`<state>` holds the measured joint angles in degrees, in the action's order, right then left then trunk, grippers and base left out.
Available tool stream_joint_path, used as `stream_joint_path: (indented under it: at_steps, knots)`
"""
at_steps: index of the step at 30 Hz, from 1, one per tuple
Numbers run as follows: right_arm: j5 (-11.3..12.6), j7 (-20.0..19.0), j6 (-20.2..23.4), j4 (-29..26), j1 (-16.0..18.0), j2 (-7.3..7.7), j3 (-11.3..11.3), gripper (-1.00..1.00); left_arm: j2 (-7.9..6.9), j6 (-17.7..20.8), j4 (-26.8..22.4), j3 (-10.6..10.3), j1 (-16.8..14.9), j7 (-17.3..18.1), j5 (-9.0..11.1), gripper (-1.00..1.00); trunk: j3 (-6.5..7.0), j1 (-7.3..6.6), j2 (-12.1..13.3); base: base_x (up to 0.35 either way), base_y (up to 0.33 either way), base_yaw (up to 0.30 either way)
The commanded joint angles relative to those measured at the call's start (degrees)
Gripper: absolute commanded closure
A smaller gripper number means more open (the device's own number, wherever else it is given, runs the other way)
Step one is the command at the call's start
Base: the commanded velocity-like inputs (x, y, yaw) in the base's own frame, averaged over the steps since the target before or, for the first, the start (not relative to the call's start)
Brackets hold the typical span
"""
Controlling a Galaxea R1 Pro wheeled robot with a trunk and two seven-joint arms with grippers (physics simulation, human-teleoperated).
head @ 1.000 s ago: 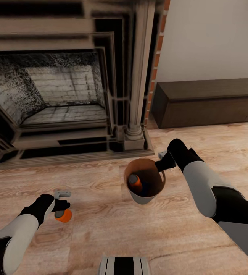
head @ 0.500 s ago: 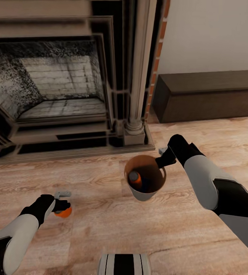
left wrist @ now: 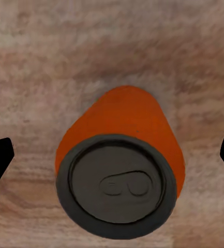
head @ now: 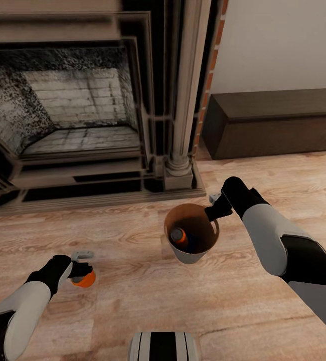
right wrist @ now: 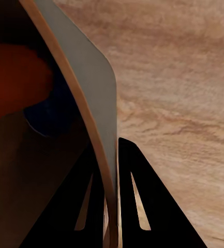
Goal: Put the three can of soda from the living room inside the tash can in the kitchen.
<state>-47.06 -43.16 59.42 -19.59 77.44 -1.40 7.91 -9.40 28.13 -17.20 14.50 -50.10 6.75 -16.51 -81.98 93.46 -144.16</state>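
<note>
Two grippers at work on a wood floor before a fireplace (head: 83, 110).
Right gripper (head: 214, 206) pinches the rim of the pale trash can (head: 190, 254), one finger inside, one outside; an orange soda can (head: 178, 236) lies within, partly shadowed. Left gripper (left wrist: 112, 155) is spread wide around another orange can (left wrist: 119, 181), fingertips cut off at the edges.

Right gripper (right wrist: 110, 206) jaws pinch the trash can (right wrist: 91, 88) wall above wood floor (right wrist: 184, 77).
</note>
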Motion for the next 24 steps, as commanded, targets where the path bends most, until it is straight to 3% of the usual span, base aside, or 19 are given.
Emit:
stream_joint_path:
  at_steps: [1, 9, 13, 24]
  knots:
    - [1.4, -0.3, 0.6, 0.0, 0.0, 0.01, 0.3, 1.00, 0.02, 0.0, 0.0, 0.0, 0.0, -0.1, 0.0, -1.00, 0.00, -0.01, 0.0, 0.102, 0.069, 0.000]
    - [1.4, -0.3, 0.6, 0.0, 0.0, 0.08, 0.3, 1.00, 0.14, -0.1, -0.1, 0.0, 0.0, -0.4, 0.1, -1.00, 0.00, -0.01, 0.0, 0.028, 0.019, 0.000]
    - [1.4, -0.3, 0.6, 0.0, 0.0, 0.08, 0.3, 1.00, 0.17, 0.0, -0.1, 0.0, 0.0, -0.4, 0.0, -1.00, -0.88, 0.10, -0.1, 0.002, 0.002, 0.000]
    - [1.4, -0.3, 0.6, 0.0, -0.1, 0.03, 0.2, 1.00, 0.17, 0.2, 0.0, 0.0, 0.0, -0.2, -0.1, -1.00, -0.88, 0.10, -0.1, 0.000, 0.000, 0.000]
